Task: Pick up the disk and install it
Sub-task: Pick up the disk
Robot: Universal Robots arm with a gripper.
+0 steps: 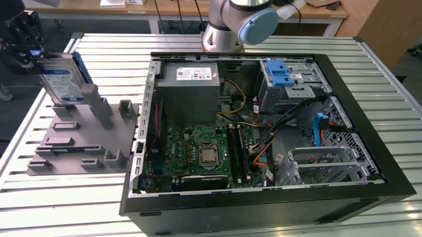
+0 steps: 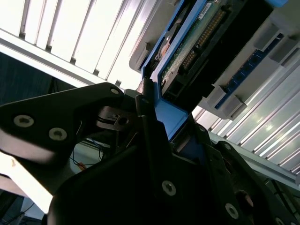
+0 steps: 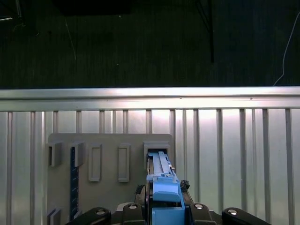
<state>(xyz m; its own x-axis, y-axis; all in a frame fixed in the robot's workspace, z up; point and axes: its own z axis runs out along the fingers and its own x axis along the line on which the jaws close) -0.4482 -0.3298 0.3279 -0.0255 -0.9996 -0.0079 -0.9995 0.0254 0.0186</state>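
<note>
Status check: the disk [image 1: 63, 81] is standing on edge at the far end of the grey holder block [image 1: 72, 143], out on the exterior view's left, well apart from the open PC case [image 1: 264, 212]. The end effector [image 1: 31, 52] is clamped narrow on the disk's upper end, with the blue rail pinched between its fingers. In the first wrist view you're looking straight down that blue rail [image 3: 161, 180] at a slot in the holder underneath. I honestly can't tell whether the bottom edge is sitting in that slot or just clear of it. The second wrist view catches the disk's circuit-board side [image 2: 197, 42], with the black fingers on both sides of it.

Stuff around it: a tall grey post [image 1: 92, 106] on the holder stands just beside the disk, on the side toward the case. The holder and the case both sit on the slatted metal counter [image 1: 86, 207].

Inside the case, the big grey power supply [image 1: 188, 91] sits against the far wall, toward the left, with the motherboard [image 1: 197, 153] below it. The silver bay with the blue latch [image 1: 285, 74] is across on the exterior view's right. A tangle of cables [image 1: 264, 140] runs between the board and the drive cages. The arm's base [image 1: 231, 24] stands behind the case.
</note>
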